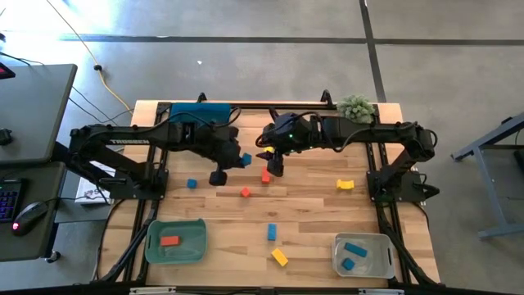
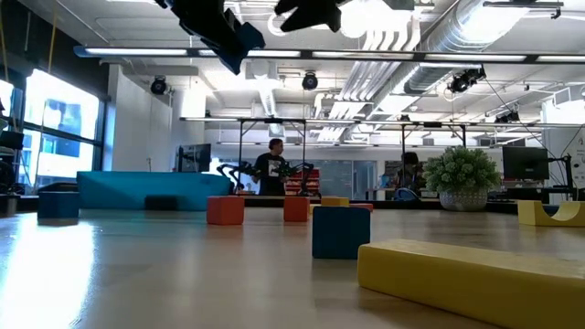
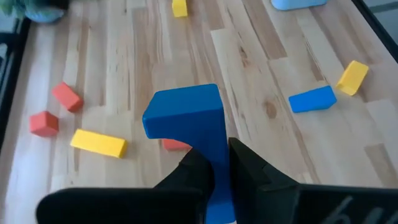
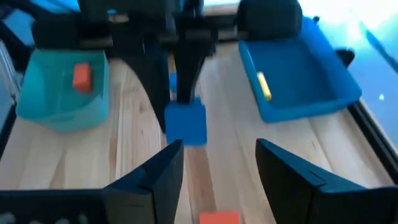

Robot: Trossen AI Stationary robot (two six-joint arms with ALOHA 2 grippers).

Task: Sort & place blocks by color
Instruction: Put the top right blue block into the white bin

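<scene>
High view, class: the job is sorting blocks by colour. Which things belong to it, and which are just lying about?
Part of the job:
- blue block held by the left gripper
- right gripper, open
- loose red block
- yellow block
- green tray
- clear tray

Just lying about:
- potted plant
- keyboard
- mouse

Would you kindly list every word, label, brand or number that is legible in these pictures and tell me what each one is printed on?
"TROSSEN": pale lettering along the left arm's link in the high view; it is small and only just legible.
Blocks, trays and table: no lettering shows on them.
Screens and fittings in the room behind, in the low view: too small to read, if they carry any text.
</scene>
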